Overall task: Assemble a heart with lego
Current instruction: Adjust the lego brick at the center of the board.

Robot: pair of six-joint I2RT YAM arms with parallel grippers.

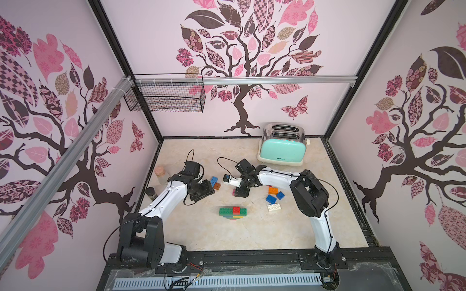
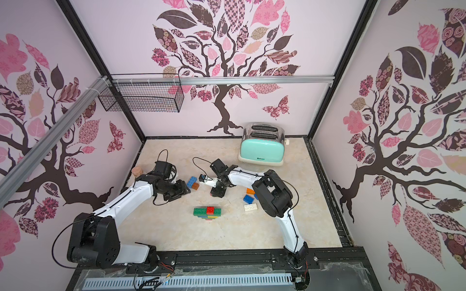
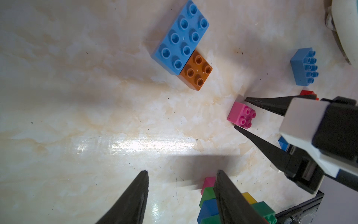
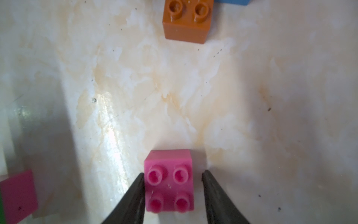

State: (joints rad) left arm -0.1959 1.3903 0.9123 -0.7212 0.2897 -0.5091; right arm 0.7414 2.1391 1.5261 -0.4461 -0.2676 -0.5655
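The partly built heart (image 1: 232, 213) is a stack of green, red, yellow, blue and pink bricks at the table's front middle in both top views (image 2: 207, 213). A loose pink 2x2 brick (image 4: 168, 180) sits studs-up on the table between the fingers of my right gripper (image 4: 173, 173). One finger touches the brick's side and the other stands a small gap off. My left wrist view shows the same pink brick (image 3: 241, 116) between those tips. My left gripper (image 3: 182, 171) hovers open and empty beside the heart (image 3: 209, 205).
A light blue 2x4 brick (image 3: 181, 37) and a brown 2x2 brick (image 3: 196, 70) lie touching, left of centre. Orange (image 1: 272, 190), blue (image 1: 271, 199) and white (image 1: 273, 207) bricks lie to the right. A mint toaster (image 1: 282, 148) stands at the back right. Two jars (image 1: 161, 173) stand at the left edge.
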